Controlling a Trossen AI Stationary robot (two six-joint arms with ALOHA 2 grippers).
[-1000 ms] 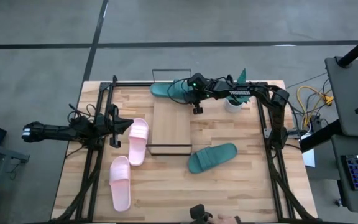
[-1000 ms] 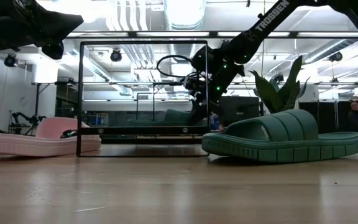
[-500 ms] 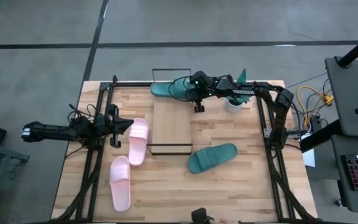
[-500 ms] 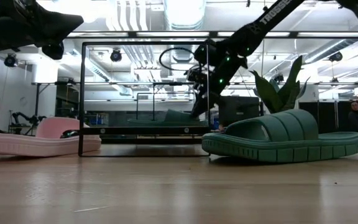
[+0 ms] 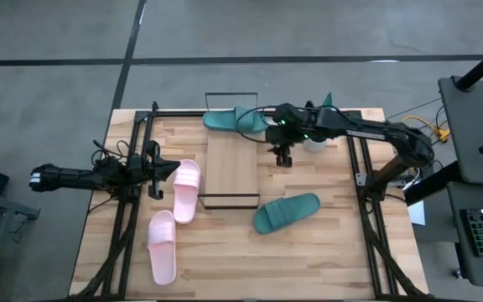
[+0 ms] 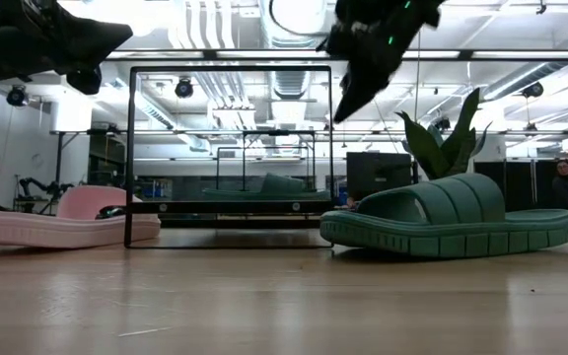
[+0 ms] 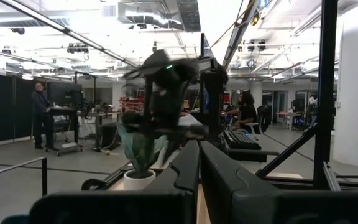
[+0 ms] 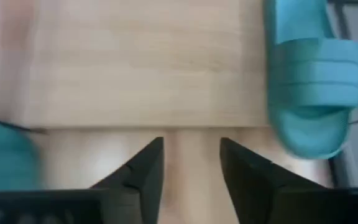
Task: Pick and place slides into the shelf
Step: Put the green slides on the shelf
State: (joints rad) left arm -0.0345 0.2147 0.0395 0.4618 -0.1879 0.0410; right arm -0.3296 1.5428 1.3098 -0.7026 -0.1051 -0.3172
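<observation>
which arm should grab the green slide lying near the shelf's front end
Right. Its open gripper hangs above the table beside the shelf, nearer that green slide. The left gripper sits by the pink slides.

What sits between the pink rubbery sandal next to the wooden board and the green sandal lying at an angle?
In the high view, the low light-wood shelf with its black wire end rail lies between the pink slide and the teal slide.

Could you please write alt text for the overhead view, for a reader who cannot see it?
Seen from above, the right gripper hangs empty beside the low light-wood shelf. One teal rubbery slide lies at the shelf's far end, another near its front corner; two pink slides lie by the left gripper.
</observation>
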